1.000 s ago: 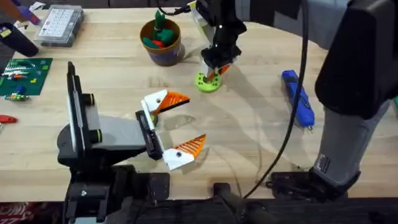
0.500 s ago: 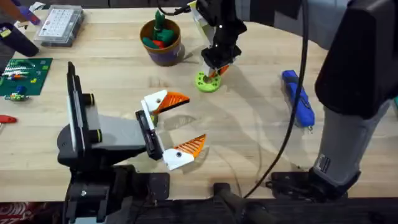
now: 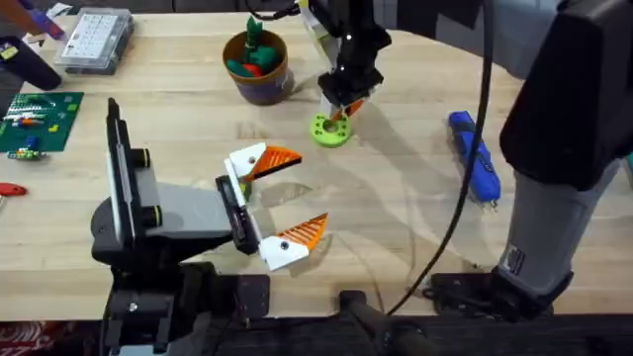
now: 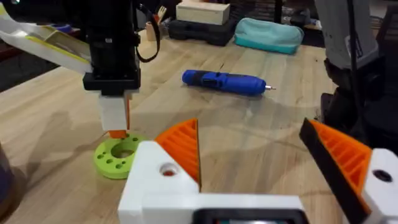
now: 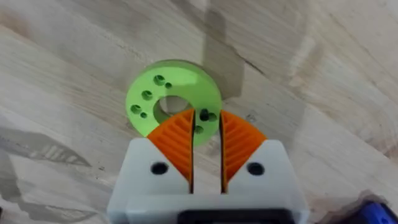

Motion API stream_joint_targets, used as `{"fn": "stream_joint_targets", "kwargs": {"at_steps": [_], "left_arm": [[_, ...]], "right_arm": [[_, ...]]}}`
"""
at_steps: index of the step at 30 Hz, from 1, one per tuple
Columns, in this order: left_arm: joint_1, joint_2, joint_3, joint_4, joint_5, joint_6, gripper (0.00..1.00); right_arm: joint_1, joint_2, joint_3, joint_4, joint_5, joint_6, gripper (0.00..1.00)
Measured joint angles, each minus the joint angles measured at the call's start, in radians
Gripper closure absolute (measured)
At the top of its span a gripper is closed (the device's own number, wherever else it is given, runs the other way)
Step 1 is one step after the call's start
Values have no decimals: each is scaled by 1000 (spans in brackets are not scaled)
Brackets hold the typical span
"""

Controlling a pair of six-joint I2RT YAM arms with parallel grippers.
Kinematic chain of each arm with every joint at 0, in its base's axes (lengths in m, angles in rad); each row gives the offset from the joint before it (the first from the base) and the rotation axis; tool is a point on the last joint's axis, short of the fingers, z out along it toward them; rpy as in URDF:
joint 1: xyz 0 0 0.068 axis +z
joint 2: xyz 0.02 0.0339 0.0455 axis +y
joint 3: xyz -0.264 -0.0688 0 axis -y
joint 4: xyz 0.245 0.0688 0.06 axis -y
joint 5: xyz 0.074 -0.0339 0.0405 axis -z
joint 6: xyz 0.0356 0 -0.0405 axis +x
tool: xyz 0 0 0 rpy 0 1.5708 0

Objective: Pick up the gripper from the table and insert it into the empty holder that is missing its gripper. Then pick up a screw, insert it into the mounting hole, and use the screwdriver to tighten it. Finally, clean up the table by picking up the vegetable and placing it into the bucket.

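Screwdriver lies flat on the table, right side, well apart from both grippers, metal tip toward the near edge. Right gripper points down over the lime-green disc: jaws narrow, just a slit between the orange pads, tips right at the disc's rim, nothing seen pinched between them; contact w/ disc can't be told. Left gripper is held well above the table near its centre, jaws wide, nothing between them, orange pads facing the disc & the right arm's tool. Bucket stands at the far side, left of the disc, w/ red & green toy veg inside.
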Motion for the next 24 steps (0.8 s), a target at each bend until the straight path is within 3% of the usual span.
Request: {"fn": "stream_joint_targets", "kwargs": {"at_steps": [24], "left_arm": [[0, 0, 0, 0, 0, 0, 14]], "right_arm": [[12, 0, 0, 1, 0, 1, 801]]}}
